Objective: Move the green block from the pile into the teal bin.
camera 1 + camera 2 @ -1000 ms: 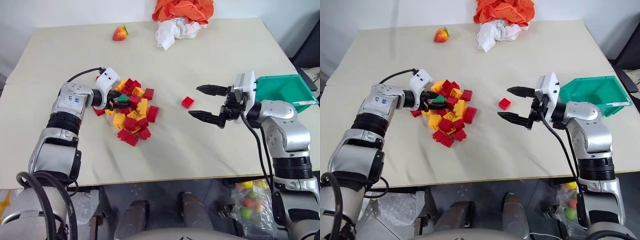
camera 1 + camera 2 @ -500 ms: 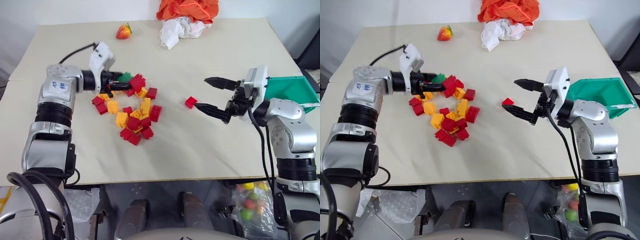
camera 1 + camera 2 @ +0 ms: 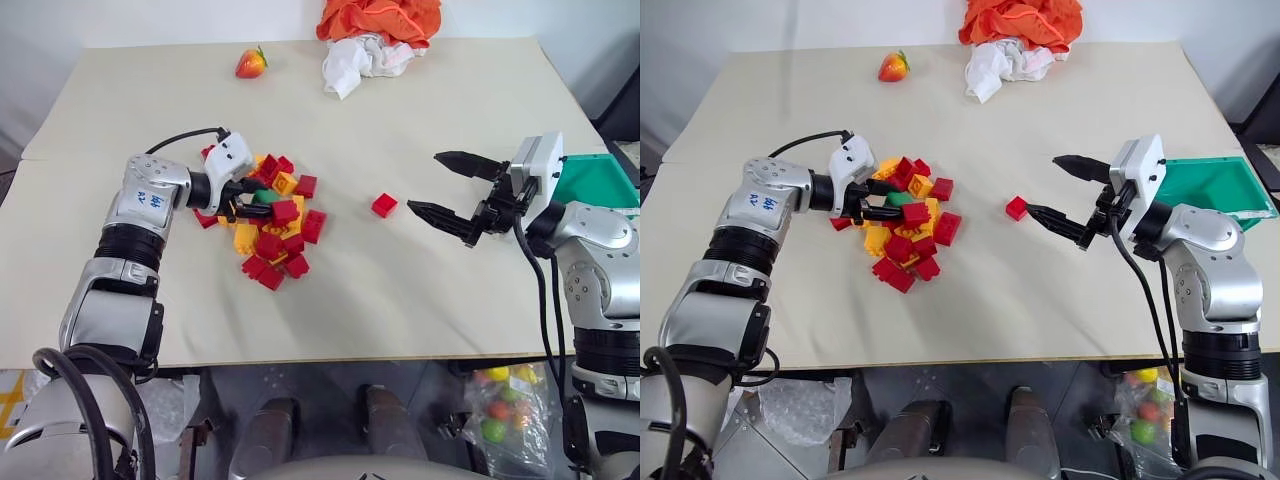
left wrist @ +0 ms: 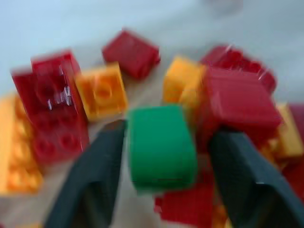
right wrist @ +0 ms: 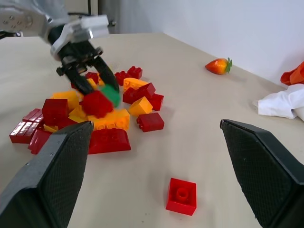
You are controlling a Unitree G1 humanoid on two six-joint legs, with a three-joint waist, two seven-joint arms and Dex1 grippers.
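Since half a second ago the left end effector has dropped back onto the pile, fingers parted either side of the green block, not clamped. Right end effector hangs wide open over bare tabletop beyond a lone red brick. Teal bin sits at the right edge.

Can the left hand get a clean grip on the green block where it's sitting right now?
Probably yes. The left hand is open with a finger on either side of the green block, though a red brick crowds one side.
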